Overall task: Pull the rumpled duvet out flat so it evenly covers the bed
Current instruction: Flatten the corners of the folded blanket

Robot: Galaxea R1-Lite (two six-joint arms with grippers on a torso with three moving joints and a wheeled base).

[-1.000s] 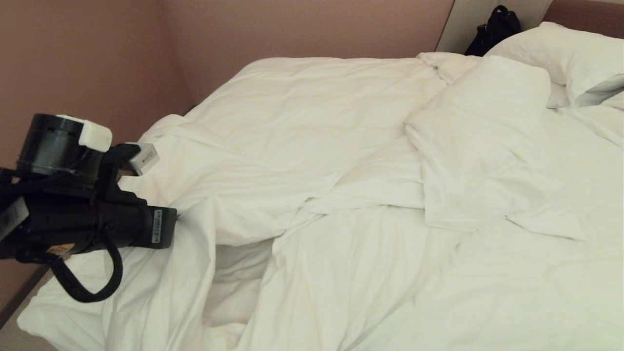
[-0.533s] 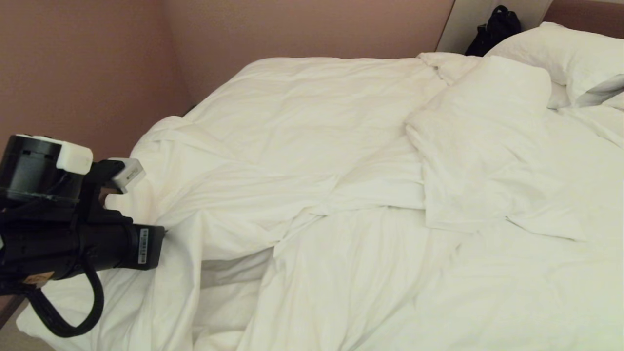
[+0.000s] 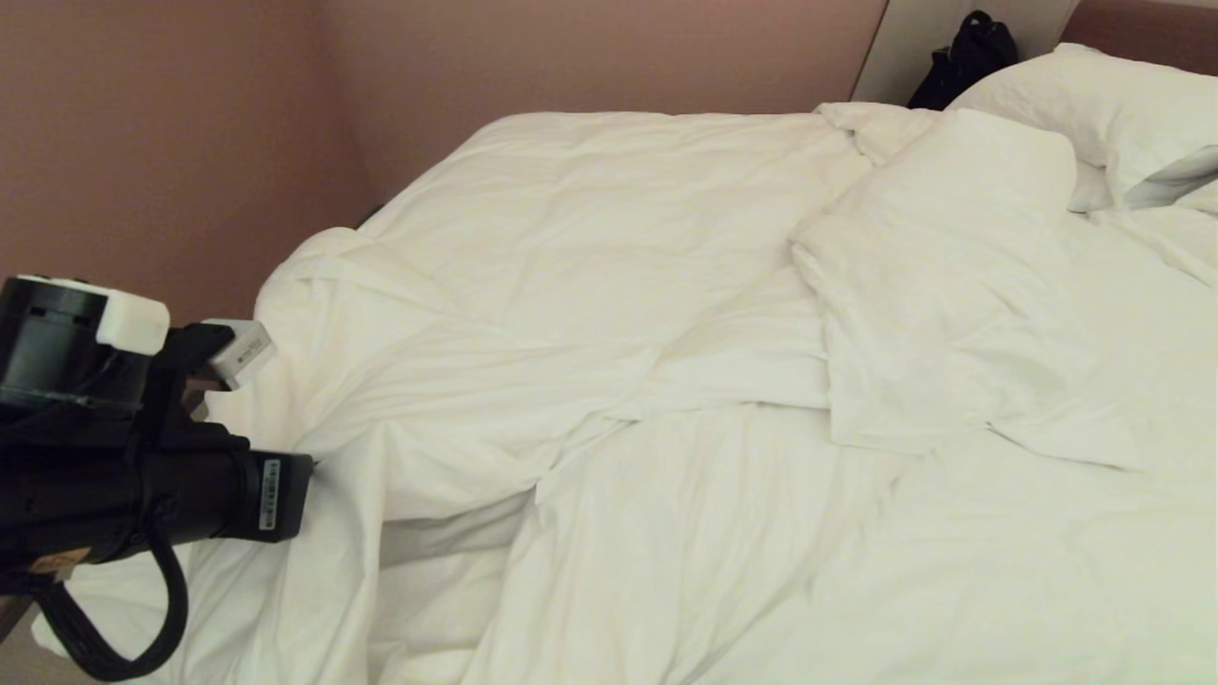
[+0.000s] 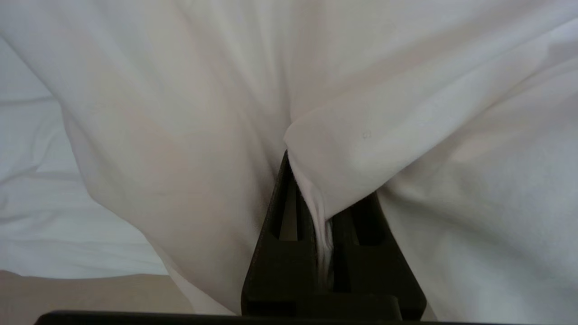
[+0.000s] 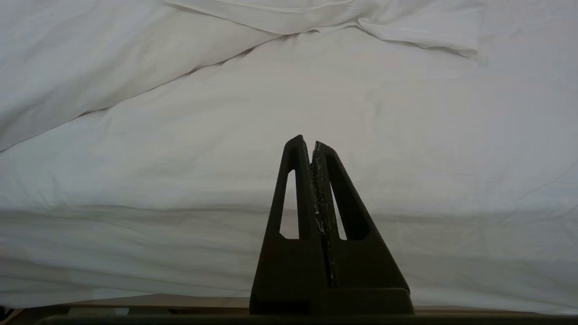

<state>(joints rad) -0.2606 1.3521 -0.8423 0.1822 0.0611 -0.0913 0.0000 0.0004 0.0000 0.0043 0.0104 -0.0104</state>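
Note:
The white duvet lies rumpled over the bed, with folds bunched across the middle and along the left edge. My left arm reaches in from the left at that edge; its fingers are hidden by cloth in the head view. In the left wrist view my left gripper is shut on a pinched fold of the duvet, which drapes over one finger. My right gripper is shut on nothing, low beside the bed and pointing at its white side. It is outside the head view.
Two plump white pillows lie at the head end on the right. A black bag sits behind them. A pinkish wall runs close along the bed's left and far sides. The bed's brown base shows low down.
My left arm has moved down and to the left in the head view, still gripping the fold, and the duvet's left edge has been drawn that way with it. The right gripper is still.

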